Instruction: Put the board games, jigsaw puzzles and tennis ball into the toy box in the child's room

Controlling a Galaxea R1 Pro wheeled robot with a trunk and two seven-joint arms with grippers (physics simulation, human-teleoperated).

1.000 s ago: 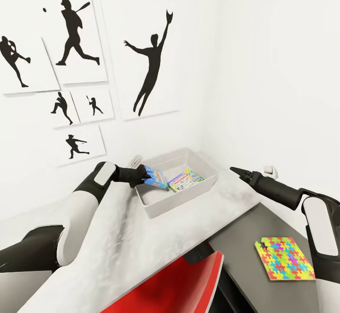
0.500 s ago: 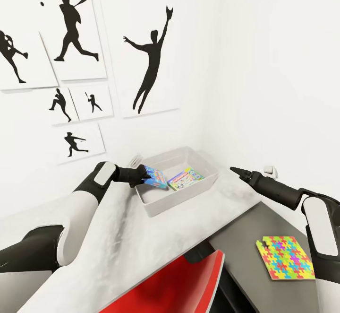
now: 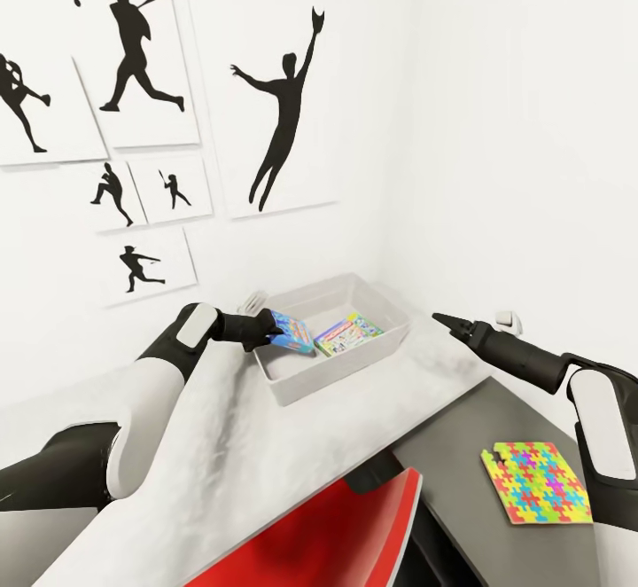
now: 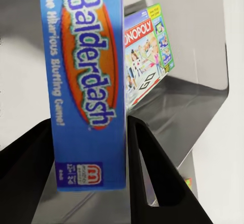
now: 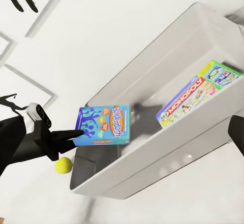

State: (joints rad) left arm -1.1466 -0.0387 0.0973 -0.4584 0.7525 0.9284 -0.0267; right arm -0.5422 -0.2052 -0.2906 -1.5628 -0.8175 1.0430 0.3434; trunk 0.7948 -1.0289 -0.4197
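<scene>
My left gripper (image 3: 271,333) is shut on the blue board game (image 3: 293,332), holding it tilted over the left end of the light grey toy box (image 3: 330,382). In the left wrist view the blue box (image 4: 89,92) sits clamped between both fingers (image 4: 152,178). Another board game (image 3: 348,336) with a Monopoly cover (image 5: 198,97) leans inside the tub. The tennis ball (image 5: 63,165) lies on the table just outside the tub's end wall. A jigsaw puzzle (image 3: 534,483) lies on the lower dark section. My right gripper (image 3: 443,321) hovers open to the tub's right, empty.
A red chair (image 3: 328,529) is tucked under the table's front edge. Black silhouette sports pictures (image 3: 279,117) hang on the white wall behind the tub. A small white object (image 3: 507,321) sits by the right wall near my right arm.
The camera has shifted very slightly. Both arms, the blue game and the tub stand as before.
</scene>
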